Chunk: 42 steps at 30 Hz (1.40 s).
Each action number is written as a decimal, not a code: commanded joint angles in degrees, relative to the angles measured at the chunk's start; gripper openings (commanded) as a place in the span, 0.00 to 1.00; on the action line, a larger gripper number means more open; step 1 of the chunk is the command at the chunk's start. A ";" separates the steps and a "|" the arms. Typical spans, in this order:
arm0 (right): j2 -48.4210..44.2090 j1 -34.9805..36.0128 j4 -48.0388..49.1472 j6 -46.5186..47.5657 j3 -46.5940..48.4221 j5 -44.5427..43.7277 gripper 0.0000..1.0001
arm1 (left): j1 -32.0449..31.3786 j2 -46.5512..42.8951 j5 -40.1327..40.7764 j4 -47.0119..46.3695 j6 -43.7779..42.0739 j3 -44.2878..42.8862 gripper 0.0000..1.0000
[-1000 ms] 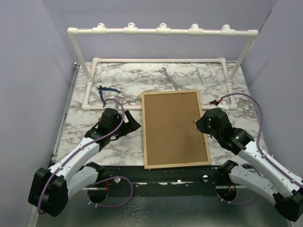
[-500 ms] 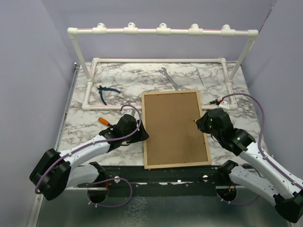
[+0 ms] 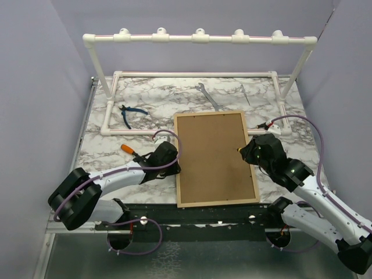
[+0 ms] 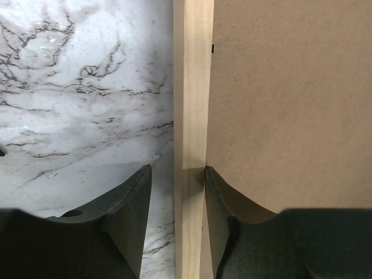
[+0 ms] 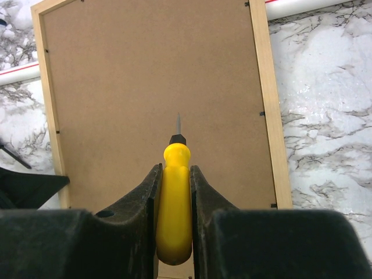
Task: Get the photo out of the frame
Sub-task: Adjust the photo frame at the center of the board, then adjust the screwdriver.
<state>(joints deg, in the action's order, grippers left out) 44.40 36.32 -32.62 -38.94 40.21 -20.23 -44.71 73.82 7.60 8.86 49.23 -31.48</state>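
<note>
The frame [image 3: 215, 157] lies face down on the marble table, its brown fibreboard back up inside a thin light-wood edging. The photo is hidden under that back. My left gripper [image 3: 173, 164] straddles the frame's left wooden edge [image 4: 193, 87]. It is open: the right finger [image 4: 218, 197] touches the edging's inner side, and the left finger [image 4: 131, 197] stands a little off it over the marble. My right gripper [image 3: 244, 152] is at the frame's right edge, shut on a yellow-handled screwdriver [image 5: 176, 192]. The screwdriver's tip points across the frame's back [image 5: 145, 75].
A white PVC pipe rack [image 3: 197, 38] spans the back of the table. Blue-handled pliers [image 3: 131, 112], a wrench [image 3: 207, 96] and a thin metal tool [image 3: 245, 93] lie behind the frame. A small orange-handled tool [image 3: 128, 149] lies left of my left gripper.
My left arm has swung right to the frame's left edge and its jaws have narrowed round the edging. The orange-handled tool has come into view. The right arm has not moved.
</note>
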 commanded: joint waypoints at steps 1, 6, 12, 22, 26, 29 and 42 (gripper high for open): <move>-1.13 0.20 0.90 1.07 -0.65 0.39 0.01 | -0.15 1.67 5.02 -0.12 0.89 -2.56 0.39; -1.57 0.18 0.69 1.41 -0.55 -0.07 0.01 | 2.87 3.00 6.87 1.35 -0.31 -4.27 0.28; -1.34 0.16 0.29 1.93 -0.32 -0.07 0.00 | 9.64 4.16 4.37 1.37 -3.88 -6.63 0.26; 0.11 0.16 0.69 2.22 0.02 1.24 0.01 | 15.08 6.44 1.95 1.33 -6.77 -8.76 0.25; 2.24 0.16 1.07 4.11 1.15 4.49 0.01 | 15.79 3.63 -0.44 4.13 -7.35 -9.95 0.36; 5.22 0.24 -1.49 3.96 3.81 5.00 0.01 | 15.60 -1.86 -4.17 4.65 -7.23 -10.09 0.45; 21.60 0.20 -5.54 9.72 16.76 27.61 0.01 | -4.22 -9.71 -6.53 -12.63 -20.92 -8.53 0.63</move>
<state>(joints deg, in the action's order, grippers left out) 62.52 36.32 -36.16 -35.09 53.49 -6.74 -45.32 64.38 1.48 4.71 37.63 -40.93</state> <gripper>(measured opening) 0.214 0.627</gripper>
